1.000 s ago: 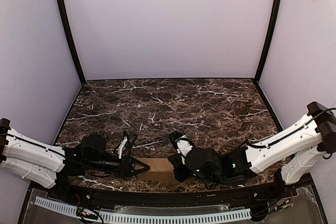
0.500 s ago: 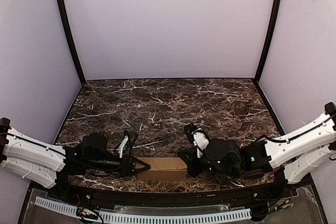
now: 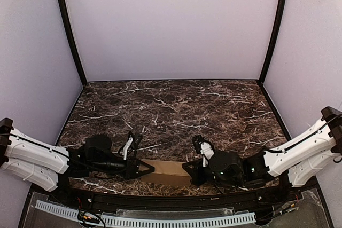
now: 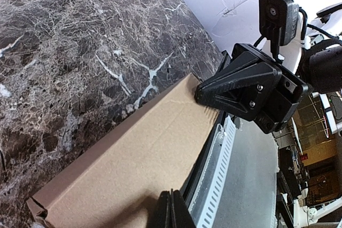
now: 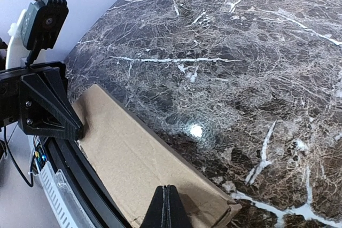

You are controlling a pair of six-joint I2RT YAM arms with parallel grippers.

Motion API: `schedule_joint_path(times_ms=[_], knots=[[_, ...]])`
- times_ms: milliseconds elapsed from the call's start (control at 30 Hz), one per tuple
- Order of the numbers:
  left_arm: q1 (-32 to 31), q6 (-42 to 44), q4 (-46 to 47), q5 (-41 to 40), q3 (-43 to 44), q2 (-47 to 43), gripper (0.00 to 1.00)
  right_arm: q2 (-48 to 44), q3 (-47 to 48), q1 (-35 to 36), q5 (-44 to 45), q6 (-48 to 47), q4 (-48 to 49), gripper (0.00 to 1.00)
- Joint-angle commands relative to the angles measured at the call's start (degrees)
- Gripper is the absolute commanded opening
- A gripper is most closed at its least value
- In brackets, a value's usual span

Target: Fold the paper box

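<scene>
Well, slim paper box (image 3: pixel 166 172) on table (image 3: pixel 176 105)

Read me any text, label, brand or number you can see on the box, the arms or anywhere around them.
No readable text in any view.
paper box: plain brown cardboard, no print or label on the faces shown.
left gripper and right gripper: black, no legible marking.
small red patch in the background of the left wrist view: too small and blurred to read.
</scene>
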Motion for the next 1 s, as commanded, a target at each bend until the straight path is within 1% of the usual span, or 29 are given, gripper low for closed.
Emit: schedule_joint_path(times_ms=[0,133,300,367,467,567,667,800,867,900,933,967], knots=[[0.14,1.14,-10.61,-0.84,-0.80,1.71,0.00,-3.25,0.98,0.63,1.98,-2.52,-7.85,0.00],[0.12,2.40,-13.12,-1.51,1.14,0.48,0.00,-6.86,4.14,-0.17,3.51,-6.49,-11.71,0.01],[0.13,4.53,-18.86,-2.87,4.53,-1.97,0.01,-10.08,6.83,-0.57,2.79,-10.25,-16.30,0.15],[0.16,5.47,-20.59,-2.98,6.29,-2.71,0.02,-11.01,7.62,-0.58,2.30,-11.09,-18.51,0.18],[0.15,7.74,-25.34,-3.82,10.27,-3.74,0.06,-12.29,8.05,-0.62,-0.52,-13.16,-19.78,0.26],[0.11,9.92,-30.35,-6.37,14.40,-5.56,0.13,-12.83,8.64,-0.69,-7.11,-17.43,-20.71,0.28],[0.11,12.20,-36.69,-9.83,17.51,-7.16,0.17,-12.27,9.19,-0.46,-15.32,-20.72,-22.27,0.25],[1.05,14.06,-40.60,-12.23,22.07,-6.50,0.16,-9.01,9.27,0.60,-23.05,-22.63,-22.06,0.16],[2.10,14.66,-41.23,-11.87,23.83,-5.11,0.11,-6.49,9.42,1.60,-22.35,-22.17,-21.48,0.12],[2.73,15.21,-41.23,-11.55,24.66,-4.58,0.07,-5.10,9.51,2.00,-21.76,-21.95,-21.10,0.09],[3.46,15.37,-41.01,-11.48,24.99,-3.41,0.05,-3.65,9.88,2.33,-20.92,-21.58,-20.69,0.04],[3.97,15.76,-40.68,-10.86,25.57,-2.81,0.03,-2.29,10.03,2.64,-20.31,-21.24,-20.43,0.01]])
